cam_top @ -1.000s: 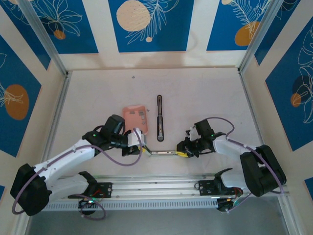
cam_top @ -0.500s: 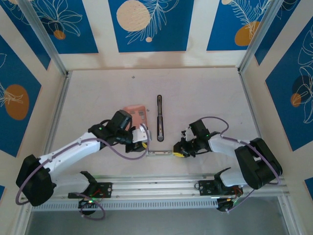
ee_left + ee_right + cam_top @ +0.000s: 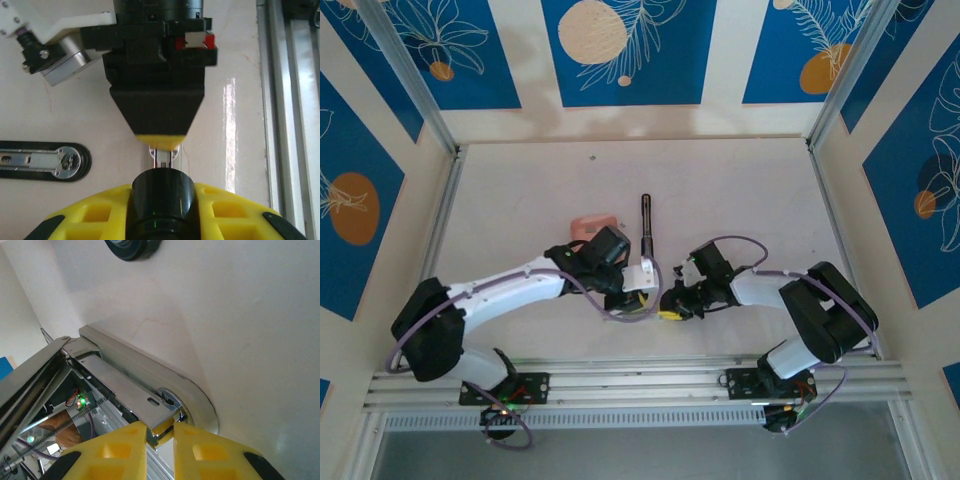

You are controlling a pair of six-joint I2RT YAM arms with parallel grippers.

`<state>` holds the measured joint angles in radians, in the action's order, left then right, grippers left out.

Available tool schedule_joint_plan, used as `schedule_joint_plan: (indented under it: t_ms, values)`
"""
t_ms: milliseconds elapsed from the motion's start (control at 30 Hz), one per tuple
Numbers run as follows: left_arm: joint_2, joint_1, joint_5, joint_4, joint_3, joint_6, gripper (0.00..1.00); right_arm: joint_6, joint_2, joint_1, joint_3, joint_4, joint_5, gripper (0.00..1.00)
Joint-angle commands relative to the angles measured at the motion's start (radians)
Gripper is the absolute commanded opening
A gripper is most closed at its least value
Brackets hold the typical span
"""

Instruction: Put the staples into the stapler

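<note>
Both arms reach into the middle of the worktop, near its front edge, and the claws are almost nose to nose.

Right claw: yellow fingers pinched together on the rounded end of the silvery bar. Clamped, with just a sliver of metal between the pads. The bar is an open metal channel with a thin spring running alongside it, and it sits low by the worktop. Can't tell if it's touching or lifted.

Left claw: it faces the right claw head-on. A short bit of the silvery bar shows between the two, running from the right claw's tip in under the left claw. Can't tell whether the left fingers are apart or gripping, because a black round part blocks the middle of the left wrist view.

Black stapler body: flat on the worktop, lying lengthwise away from the arms. Its near end is just behind the claws. In the left wrist view it is off to the side with a shiny metal insert, apart from the silvery bar.

Pink staple box: on the worktop just left of the black stapler body. The left arm covers its near part.
</note>
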<state>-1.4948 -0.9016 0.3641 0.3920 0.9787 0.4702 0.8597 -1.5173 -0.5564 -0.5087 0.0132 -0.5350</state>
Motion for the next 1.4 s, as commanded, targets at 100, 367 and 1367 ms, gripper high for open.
schedule_joint_plan:
  t_ms: [100,367,1367]
  values:
    - [-0.118,-0.052,0.049,-0.199,0.069,-0.083,0.11,-0.001,-0.02,-0.012,0.009,0.08,0.001,0.19]
    - [-0.193,-0.053,-0.005,-0.141,0.086,-0.097,0.1,-0.01,0.085,0.053,0.089,0.056,0.021,0.35]
    - [-0.461,-0.1,-0.1,0.102,0.277,-0.053,0.11,-0.068,0.45,0.26,0.144,-0.301,0.083,0.42]
